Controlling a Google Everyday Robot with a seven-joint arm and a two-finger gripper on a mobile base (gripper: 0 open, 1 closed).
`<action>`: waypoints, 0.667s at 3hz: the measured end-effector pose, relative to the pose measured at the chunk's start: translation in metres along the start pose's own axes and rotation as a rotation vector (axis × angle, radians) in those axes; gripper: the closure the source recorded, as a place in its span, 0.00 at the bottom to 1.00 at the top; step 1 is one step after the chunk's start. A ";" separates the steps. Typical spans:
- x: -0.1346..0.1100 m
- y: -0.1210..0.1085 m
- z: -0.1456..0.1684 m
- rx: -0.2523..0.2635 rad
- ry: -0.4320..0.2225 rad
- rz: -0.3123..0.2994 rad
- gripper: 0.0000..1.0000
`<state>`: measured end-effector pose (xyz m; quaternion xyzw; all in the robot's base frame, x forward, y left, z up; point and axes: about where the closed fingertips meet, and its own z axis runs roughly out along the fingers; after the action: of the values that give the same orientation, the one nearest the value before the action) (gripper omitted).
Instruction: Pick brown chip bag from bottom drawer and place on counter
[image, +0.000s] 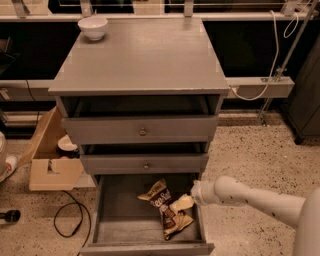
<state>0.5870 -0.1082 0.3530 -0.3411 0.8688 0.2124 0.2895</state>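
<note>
The brown chip bag (162, 201) lies crumpled on the floor of the open bottom drawer (122, 212), right of centre, its long axis running from about 11 o'clock to 5 o'clock. The claw (183, 202) sits at the bag's 3 o'clock, down inside the drawer and right up against the bag's right edge. Whether it touches cannot be told, but it is spread. The white arm (250, 197) reaches in from 4 o'clock, over the drawer's right wall. Above are two partly open drawers with brass knobs (143, 132), then the grey worktop (145, 60), with a white bowl (93, 26) at its 11 o'clock corner.
</note>
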 end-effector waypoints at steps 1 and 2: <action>0.017 0.007 0.055 -0.025 -0.017 0.029 0.00; 0.018 0.007 0.056 -0.025 -0.016 0.029 0.00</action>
<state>0.5911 -0.0798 0.3014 -0.3303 0.8685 0.2301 0.2892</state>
